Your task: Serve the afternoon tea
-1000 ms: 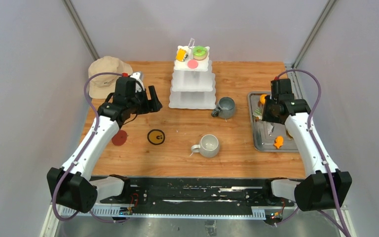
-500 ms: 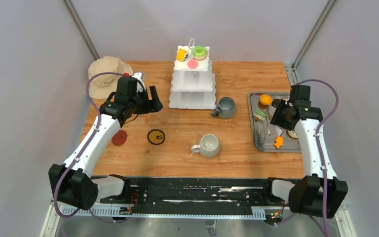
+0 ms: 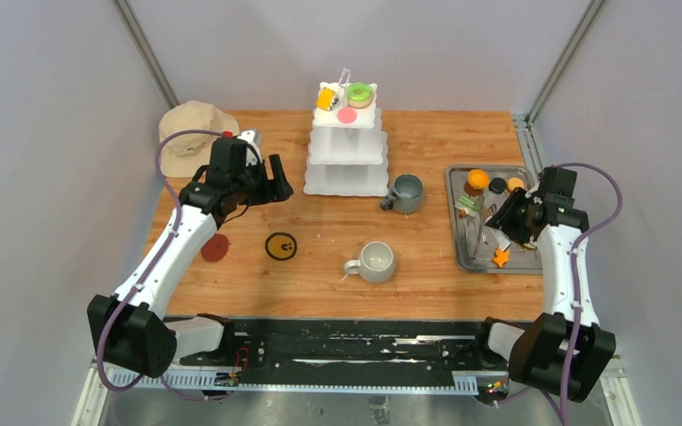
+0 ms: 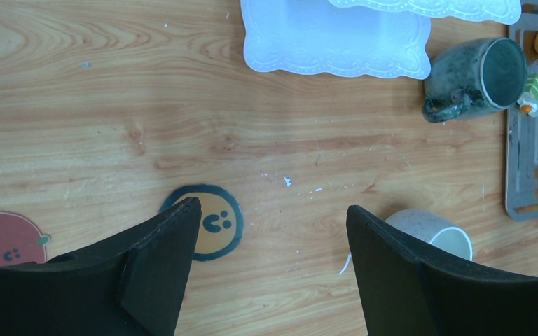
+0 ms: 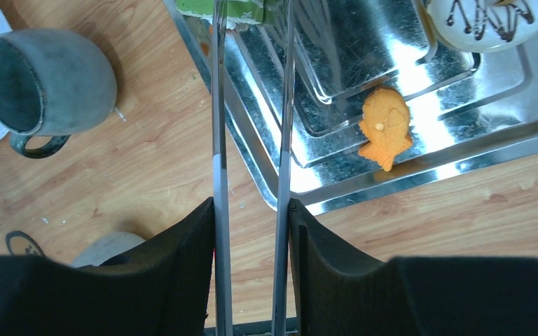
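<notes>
2 tong blades [image 5: 216,105], clamped in the right gripper [image 5: 251,210], stood slightly apart, tips unseen. Orange fish pastry [image 5: 385,126] lay on the steel tray [image 5: 336,84] just right of them; left gripper [image 4: 273,208] gaped empty.

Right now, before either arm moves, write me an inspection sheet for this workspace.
Surface: wooden table, with a yellow sticker and a red sticker on it.
Job's things: white three-tier stand with a green-pink donut and two more pastries on its top tier; dark grey mug beside its base; light grey mug nearer the arms; orange fish pastry and others on the steel tray.
Clutter: beige hat, far left.
Grippers: left gripper open, empty; right gripper shut on metal tongs over the tray.
Cables: purple cable looped along each arm.
Surroundings: grey walls with metal rails in the corners; black strip, metal rail and wiring at the front.
</notes>
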`<act>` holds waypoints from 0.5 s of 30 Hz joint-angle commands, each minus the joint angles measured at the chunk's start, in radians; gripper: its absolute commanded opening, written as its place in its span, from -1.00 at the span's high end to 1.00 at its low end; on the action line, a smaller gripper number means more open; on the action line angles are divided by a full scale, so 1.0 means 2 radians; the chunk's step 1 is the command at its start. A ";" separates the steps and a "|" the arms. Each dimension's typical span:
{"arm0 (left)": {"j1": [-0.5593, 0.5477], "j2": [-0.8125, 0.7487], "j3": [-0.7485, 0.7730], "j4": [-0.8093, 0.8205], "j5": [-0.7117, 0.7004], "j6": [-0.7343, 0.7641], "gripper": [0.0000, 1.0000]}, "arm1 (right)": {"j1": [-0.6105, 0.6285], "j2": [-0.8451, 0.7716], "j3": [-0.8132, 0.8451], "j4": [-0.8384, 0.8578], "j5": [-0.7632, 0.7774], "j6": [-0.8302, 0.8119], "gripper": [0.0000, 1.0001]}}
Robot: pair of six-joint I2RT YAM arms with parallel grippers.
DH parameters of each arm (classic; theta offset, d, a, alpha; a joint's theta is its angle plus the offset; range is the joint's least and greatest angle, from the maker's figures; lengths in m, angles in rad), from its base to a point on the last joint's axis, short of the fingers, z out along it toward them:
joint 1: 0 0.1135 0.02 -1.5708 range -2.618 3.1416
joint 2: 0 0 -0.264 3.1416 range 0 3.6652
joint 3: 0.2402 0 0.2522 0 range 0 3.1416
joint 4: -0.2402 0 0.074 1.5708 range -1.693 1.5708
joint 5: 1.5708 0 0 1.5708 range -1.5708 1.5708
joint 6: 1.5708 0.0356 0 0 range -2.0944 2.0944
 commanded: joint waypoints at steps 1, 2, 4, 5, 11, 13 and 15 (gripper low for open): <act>-0.003 -0.006 0.013 0.005 0.002 0.003 -0.61 | -0.014 -0.012 -0.007 0.021 -0.041 0.014 0.21; -0.003 -0.006 0.013 0.005 0.002 0.003 -0.61 | -0.014 -0.012 -0.009 0.023 -0.043 0.015 0.22; -0.003 -0.007 0.012 0.005 0.001 0.003 -0.61 | -0.014 -0.011 -0.013 0.026 -0.046 0.019 0.27; -0.003 -0.007 0.012 0.005 0.002 0.003 -0.61 | -0.015 -0.010 -0.015 0.027 -0.052 0.021 0.31; -0.003 -0.009 0.011 0.005 0.002 0.002 -0.61 | -0.016 -0.008 -0.024 0.033 -0.071 0.032 0.60; -0.003 -0.011 0.011 0.004 0.002 0.002 -0.61 | -0.017 -0.013 -0.023 0.032 -0.067 0.034 0.73; -0.003 -0.012 0.011 0.003 0.001 0.003 -0.61 | -0.018 -0.022 -0.019 0.026 -0.058 0.034 0.96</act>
